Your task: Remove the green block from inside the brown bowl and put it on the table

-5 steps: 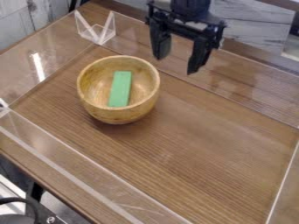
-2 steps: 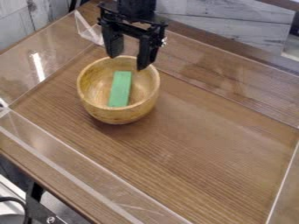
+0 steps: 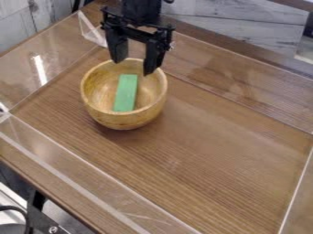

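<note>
The green block [image 3: 126, 92] lies flat inside the brown bowl [image 3: 123, 114], running front to back. The bowl stands on the table [image 3: 208, 137], left of centre. My gripper [image 3: 134, 57] hangs over the bowl's far rim, just above it. Its two black fingers [image 3: 154, 57] point down and stand wide apart with nothing between them, so it is open. It touches neither block nor bowl.
Low clear plastic walls [image 3: 73, 187] edge the tabletop on the near and left sides. A clear plastic corner piece [image 3: 95, 27] stands at the back left, behind the gripper. Bare wood stretches right and in front of the bowl.
My gripper has travelled left from the back middle of the table to above the bowl's far rim, staying open. In the last moments it has barely moved.
</note>
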You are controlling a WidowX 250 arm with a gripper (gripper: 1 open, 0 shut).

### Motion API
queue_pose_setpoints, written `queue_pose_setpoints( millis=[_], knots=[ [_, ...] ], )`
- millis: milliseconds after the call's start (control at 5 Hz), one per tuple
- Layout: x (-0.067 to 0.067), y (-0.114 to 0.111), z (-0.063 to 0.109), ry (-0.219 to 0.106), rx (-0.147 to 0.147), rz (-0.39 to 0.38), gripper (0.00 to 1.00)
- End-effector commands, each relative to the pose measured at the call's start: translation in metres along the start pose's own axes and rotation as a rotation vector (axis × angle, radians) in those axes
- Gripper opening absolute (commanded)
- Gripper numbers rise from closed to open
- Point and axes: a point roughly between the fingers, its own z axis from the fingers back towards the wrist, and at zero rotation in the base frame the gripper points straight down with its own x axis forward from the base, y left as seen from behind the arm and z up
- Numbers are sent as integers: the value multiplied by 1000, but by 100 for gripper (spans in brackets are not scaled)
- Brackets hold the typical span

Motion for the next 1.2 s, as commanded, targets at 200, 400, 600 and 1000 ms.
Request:
queue_pose_setpoints(
  millis=[200, 400, 600, 1000],
  knots=[
    [-1, 1, -8, -21, 9, 73, 100],
    [-5, 0, -20, -19, 8, 116, 100],
    [-8, 4, -17, -22, 9, 80, 100],
    [-15, 9, -20, -12, 8, 69, 100]
  ],
)
